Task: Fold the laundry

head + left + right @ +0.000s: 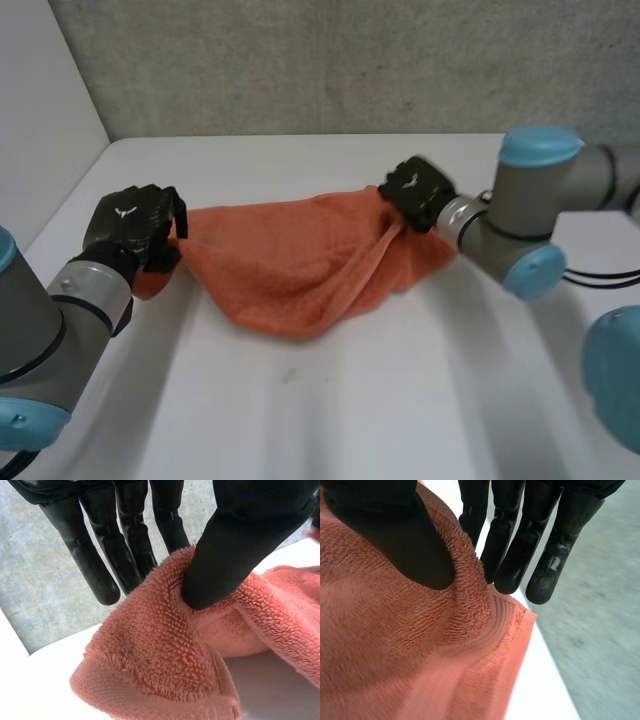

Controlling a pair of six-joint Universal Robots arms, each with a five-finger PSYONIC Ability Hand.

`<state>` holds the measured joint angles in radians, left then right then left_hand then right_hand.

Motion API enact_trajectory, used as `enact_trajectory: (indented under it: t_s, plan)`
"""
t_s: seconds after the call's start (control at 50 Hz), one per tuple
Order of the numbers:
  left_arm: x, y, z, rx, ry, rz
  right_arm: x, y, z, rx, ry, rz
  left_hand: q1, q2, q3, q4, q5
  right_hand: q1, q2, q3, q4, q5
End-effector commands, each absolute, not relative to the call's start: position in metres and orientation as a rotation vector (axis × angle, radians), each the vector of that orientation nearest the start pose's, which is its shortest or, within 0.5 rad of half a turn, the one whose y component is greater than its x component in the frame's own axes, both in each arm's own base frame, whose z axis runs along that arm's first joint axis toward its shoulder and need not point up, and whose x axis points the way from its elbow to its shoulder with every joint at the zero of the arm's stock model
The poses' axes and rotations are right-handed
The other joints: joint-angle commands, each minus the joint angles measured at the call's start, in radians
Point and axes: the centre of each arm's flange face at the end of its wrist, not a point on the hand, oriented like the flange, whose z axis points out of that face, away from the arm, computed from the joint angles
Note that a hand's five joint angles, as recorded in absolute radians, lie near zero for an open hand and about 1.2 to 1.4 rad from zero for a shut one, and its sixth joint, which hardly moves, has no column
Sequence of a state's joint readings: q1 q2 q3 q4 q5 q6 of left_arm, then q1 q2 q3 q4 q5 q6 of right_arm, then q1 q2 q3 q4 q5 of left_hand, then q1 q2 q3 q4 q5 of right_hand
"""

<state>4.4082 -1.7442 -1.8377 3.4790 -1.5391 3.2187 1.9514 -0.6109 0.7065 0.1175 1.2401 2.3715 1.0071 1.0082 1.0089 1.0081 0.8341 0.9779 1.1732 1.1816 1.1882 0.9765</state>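
An orange-pink terry towel (300,265) hangs slack between my two hands, its middle sagging onto the white table (330,410). My left hand (135,228) holds the towel's left end. In the left wrist view its thumb (235,545) presses the towel (165,670) against the fingers (95,565) behind the cloth. My right hand (415,192) grips the towel's right corner. The right wrist view has the thumb (395,535) on top of the towel (395,655), with the fingers (515,545) just behind its hemmed edge.
A grey wall (330,60) runs along the table's back edge and a white wall (40,110) stands at the left. Bare table lies in front of the towel.
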Motion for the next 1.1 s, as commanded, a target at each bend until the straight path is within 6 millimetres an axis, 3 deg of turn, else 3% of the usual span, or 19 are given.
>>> enact_trajectory:
  t_s: [0.02,0.06,0.1,0.18,0.22,0.24,0.28,0.32,0.4,0.48,0.52,0.58,0.62,0.72,0.76,0.86,0.9,0.98,1.1]
  plan:
    - [-0.220,-0.266,0.208,0.485,2.413,-2.207,0.273,-0.384,0.243,-1.272,2.013,-2.112,0.134,0.133,0.132,0.133,0.133,0.418,0.223,0.215,0.208,0.245]
    - [-0.220,-0.266,0.208,0.485,2.415,-2.205,0.245,-0.369,0.272,-1.165,2.061,-2.141,0.140,0.139,0.138,0.139,0.138,0.418,0.223,0.215,0.208,0.245]
    - [-0.220,-0.266,0.209,0.485,2.416,-2.200,0.233,-0.359,0.280,-1.143,2.095,-2.141,0.146,0.145,0.144,0.145,0.144,0.418,0.223,0.215,0.208,0.245]
    - [-0.217,-0.260,0.218,0.485,2.428,-2.184,0.218,-0.335,0.275,-1.161,2.189,-2.043,0.166,0.165,0.165,0.165,0.165,0.418,0.223,0.215,0.208,0.245]
    - [-0.216,-0.257,0.221,0.489,2.443,-2.167,0.211,-0.304,0.265,-1.226,2.279,-1.879,0.184,0.183,0.182,0.183,0.182,0.418,0.223,0.215,0.208,0.245]
    - [-0.215,-0.253,0.222,0.493,2.466,-2.137,0.211,-0.303,0.265,-1.226,2.279,-1.878,0.184,0.183,0.182,0.183,0.182,0.418,0.223,0.215,0.208,0.245]
    - [-0.215,-0.247,0.223,0.506,2.498,-2.096,0.206,-0.273,0.262,-1.337,2.318,-1.751,0.184,0.183,0.182,0.183,0.182,0.418,0.223,0.215,0.208,0.245]
    - [-0.213,-0.240,0.227,0.517,2.529,-2.050,0.202,-0.262,0.261,-1.387,2.334,-1.707,0.205,0.203,0.203,0.204,0.203,0.418,0.223,0.215,0.208,0.245]
    - [-0.206,-0.222,0.252,0.520,2.543,-2.027,0.197,-0.249,0.271,-1.416,2.332,-1.726,0.365,0.364,0.363,0.364,0.364,0.418,0.223,0.215,0.208,0.245]
    - [-0.200,-0.213,0.280,0.492,2.457,-2.134,0.187,-0.237,0.306,-1.381,2.279,-1.923,0.389,0.388,0.387,0.388,0.388,0.418,0.223,0.215,0.208,0.245]
    - [-0.195,-0.209,0.296,0.467,2.388,-2.209,0.183,-0.235,0.312,-1.367,2.278,-1.957,0.389,0.388,0.387,0.388,0.388,0.418,0.223,0.215,0.208,0.245]
    - [-0.194,-0.208,0.294,0.475,2.397,-2.205,0.182,-0.234,0.309,-1.367,2.281,-1.942,0.360,0.359,0.358,0.359,0.359,0.418,0.223,0.215,0.208,0.245]
    - [-0.197,-0.203,0.280,0.539,2.462,-2.168,0.182,-0.233,0.305,-1.367,2.286,-1.919,-0.343,-0.344,-0.345,-0.344,-0.345,0.418,0.223,0.215,0.208,0.245]
    - [-0.202,-0.198,0.253,0.642,2.550,-2.113,0.185,-0.247,0.277,-1.359,2.318,-1.817,-0.538,-0.539,-0.540,-0.539,-0.540,0.418,0.223,0.215,0.208,0.245]
    - [-0.204,-0.199,0.241,0.662,2.582,-2.083,0.188,-0.267,0.256,-1.296,2.336,-1.798,-0.535,-0.536,-0.537,-0.536,-0.537,0.418,0.223,0.215,0.208,0.245]
    - [-0.204,-0.198,0.214,0.692,2.650,-1.978,0.185,-0.290,0.244,-1.133,2.355,-1.861,-0.465,-0.466,-0.467,-0.466,-0.466,0.418,0.223,0.215,0.208,0.245]
    - [-0.204,-0.197,0.202,0.735,2.670,-1.905,0.183,-0.297,0.240,-1.090,2.367,-1.879,-0.225,-0.227,-0.227,-0.226,-0.227,0.418,0.223,0.215,0.208,0.245]
    - [-0.203,-0.196,0.193,0.795,2.663,-1.843,0.179,-0.318,0.212,-1.015,2.454,-1.875,-0.165,-0.167,-0.167,-0.166,-0.167,0.418,0.223,0.215,0.208,0.245]
    - [-0.205,-0.184,0.176,0.898,2.690,-1.725,0.178,-0.328,0.186,-1.002,2.515,-1.806,0.113,0.112,0.111,0.112,0.111,0.418,0.223,0.215,0.208,0.245]
